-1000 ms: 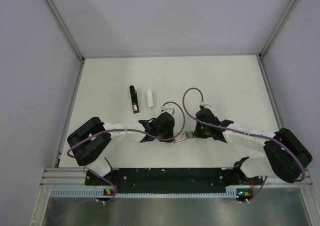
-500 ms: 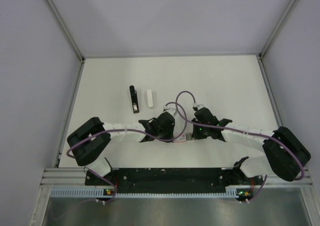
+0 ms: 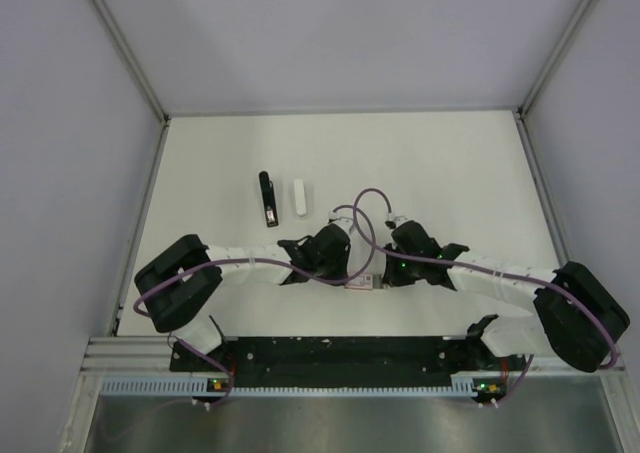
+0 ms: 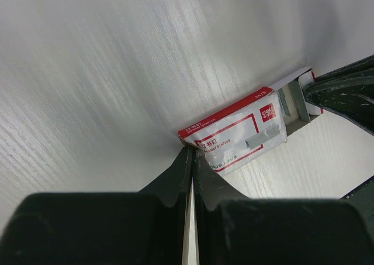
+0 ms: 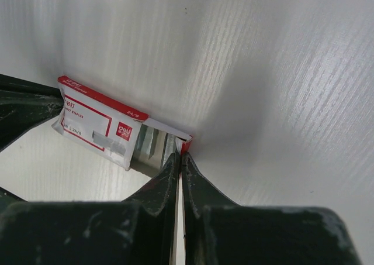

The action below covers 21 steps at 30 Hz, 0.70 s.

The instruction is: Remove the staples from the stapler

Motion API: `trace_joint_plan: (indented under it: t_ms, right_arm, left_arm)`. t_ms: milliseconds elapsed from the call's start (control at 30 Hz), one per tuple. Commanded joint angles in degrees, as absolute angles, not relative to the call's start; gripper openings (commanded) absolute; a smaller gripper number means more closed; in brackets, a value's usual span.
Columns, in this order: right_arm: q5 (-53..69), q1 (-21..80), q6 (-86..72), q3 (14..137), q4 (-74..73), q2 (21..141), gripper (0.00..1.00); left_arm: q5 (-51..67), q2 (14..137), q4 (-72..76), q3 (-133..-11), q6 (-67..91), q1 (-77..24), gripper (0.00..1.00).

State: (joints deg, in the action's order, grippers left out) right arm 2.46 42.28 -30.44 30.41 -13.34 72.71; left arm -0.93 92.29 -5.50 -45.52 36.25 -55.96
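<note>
A small red-and-white staple box (image 3: 362, 280) lies on the table between my two grippers. My left gripper (image 4: 191, 151) is shut, its tips pinching the box's closed end (image 4: 239, 133). My right gripper (image 5: 180, 155) is shut on the red flap corner of the box's open end (image 5: 186, 141). Silvery staples (image 5: 153, 145) show inside that open end. The black stapler (image 3: 268, 199) lies farther back on the left, away from both grippers. No loose strip of staples is clear on the table.
A small white oblong piece (image 3: 299, 197) lies just right of the stapler. Purple cables (image 3: 360, 213) loop over both wrists. Grey walls close in the white table (image 3: 450, 163) at the left, back and right.
My right gripper has moved slightly nearer, up to the box's open end. My left gripper has stayed in place; the box has turned, its open end swinging nearer.
</note>
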Motion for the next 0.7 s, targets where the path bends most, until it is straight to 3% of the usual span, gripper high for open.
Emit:
trace_joint_plan:
  t_ms: [0, 667]
  right_arm:
    - [5.10, 43.59, -33.48, 29.80, -10.64, 71.63, 0.00]
    - [0.27, 49.39, -43.59, 33.13, -7.03, 77.61, 0.00]
  left_arm:
    - [-0.79, 93.16, -4.57, -46.67, 37.26, -56.25, 0.06]
    - [-1.23, 93.08, -3.69, -46.85, 41.31, -57.39, 0.02]
